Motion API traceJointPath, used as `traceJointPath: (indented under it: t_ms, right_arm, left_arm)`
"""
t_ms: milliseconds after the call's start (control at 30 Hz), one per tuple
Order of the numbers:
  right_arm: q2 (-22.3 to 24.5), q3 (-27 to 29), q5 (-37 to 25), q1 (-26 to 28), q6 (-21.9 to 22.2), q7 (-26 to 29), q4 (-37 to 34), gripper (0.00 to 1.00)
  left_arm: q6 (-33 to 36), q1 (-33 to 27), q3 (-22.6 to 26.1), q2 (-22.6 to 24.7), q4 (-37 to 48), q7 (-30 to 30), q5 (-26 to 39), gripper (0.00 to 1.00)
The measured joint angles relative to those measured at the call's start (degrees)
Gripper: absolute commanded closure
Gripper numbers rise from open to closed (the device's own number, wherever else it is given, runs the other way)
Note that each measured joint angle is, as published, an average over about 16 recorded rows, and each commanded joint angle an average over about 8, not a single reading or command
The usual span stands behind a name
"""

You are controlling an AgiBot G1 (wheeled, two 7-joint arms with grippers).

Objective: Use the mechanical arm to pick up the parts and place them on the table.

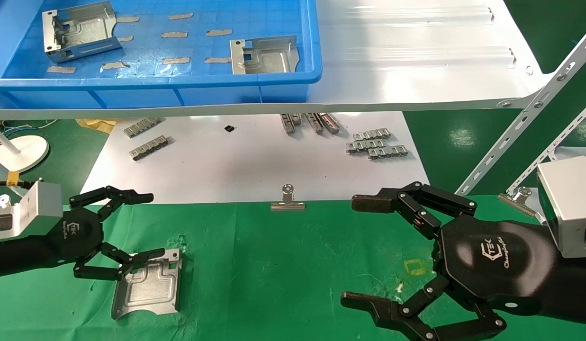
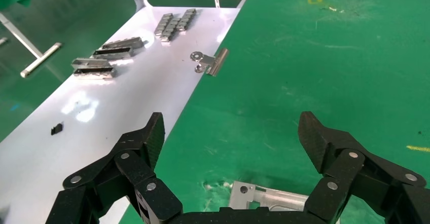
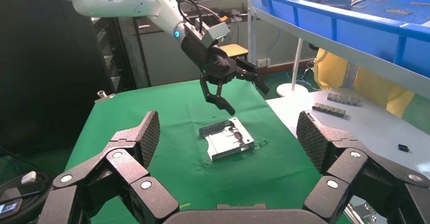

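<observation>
Head view shows one part lying flat on the table, near its left edge, with the left gripper poised just over the bracket's upper corner. Its fingers are spread wide and hold nothing; the right wrist view makes clear that the left gripper hangs in the air above the part, apart from it. From this I judge the step in hand to be the release of a bracket onto the green cloth, with the placement itself done. Two more parts remain in the blue bin on the white shelf board along the far edge: one toward the bin's far left corner, resting on its base with its folded walls up, and another lying against the bin's near wall. The right gripper hovers over the table's near right corner, also spread wide and empty, and seems idle. The next move, as I read it, calls for one arm to rise clear of the shelf's front lip, reach into the bin, and close on a bracket by its side walls; the bracket against the near wall looks the more awkward, since the bin's rim leaves little room for fingers. The binder clip and the link strips on the white sheet are not to be touched.
</observation>
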Motion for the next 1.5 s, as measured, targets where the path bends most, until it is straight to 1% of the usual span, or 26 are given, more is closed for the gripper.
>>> traceJointPath:
  t_ms: [267,1500]
  right_arm:
    - [0.0,0.0,0.0,0.0,0.0,0.0,0.0,0.0]
    - [0.0,-0.01,0.01,0.0,0.0,0.0,0.0,0.0]
  left_arm:
    - [-0.6,2.3,-3.41,-0.51,-5.37,-3.71,0.19,0.0]
    - [-4.46,18.07,-25.69,-4.13,-40.56,-29.09,-0.32,0.0]
